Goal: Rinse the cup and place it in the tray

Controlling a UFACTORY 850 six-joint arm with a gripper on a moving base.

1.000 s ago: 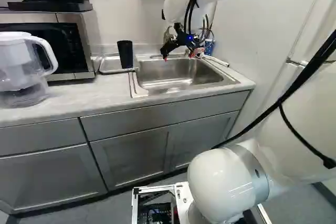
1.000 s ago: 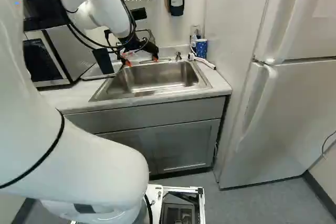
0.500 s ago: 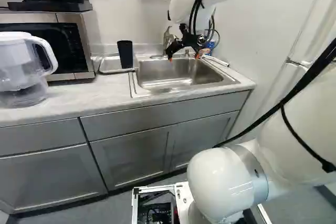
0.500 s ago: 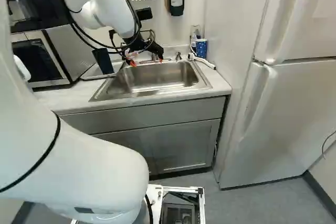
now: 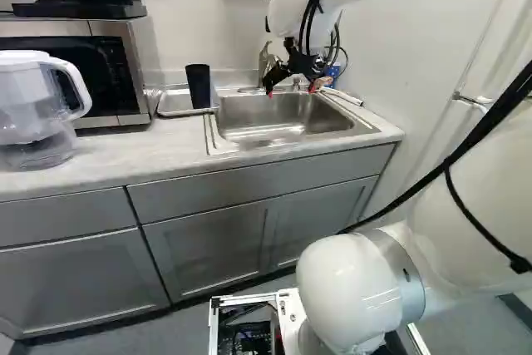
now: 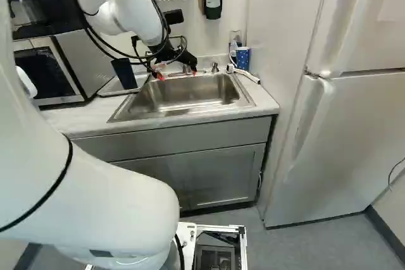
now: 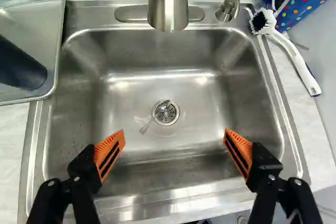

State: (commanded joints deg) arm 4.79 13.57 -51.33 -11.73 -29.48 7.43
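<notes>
The desk (image 5: 125, 160) carries the sink (image 7: 199, 111); just left of that sink sits the tray (image 7: 47, 24), with the dark cup (image 7: 21, 66) standing in it. The placing therefore looks finished, though I cannot tell whether the cup is rinsed; if so, only backing off remains. Above the sink the gripper (image 7: 174, 132) is released, fingers wide apart, holding and touching nothing.

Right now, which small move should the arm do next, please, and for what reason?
I would probably lift the end effector away from the sink: it hangs there open and empty, and the dark cup already stands upright in the tray. Whether the cup was rinsed, I cannot tell.
</notes>
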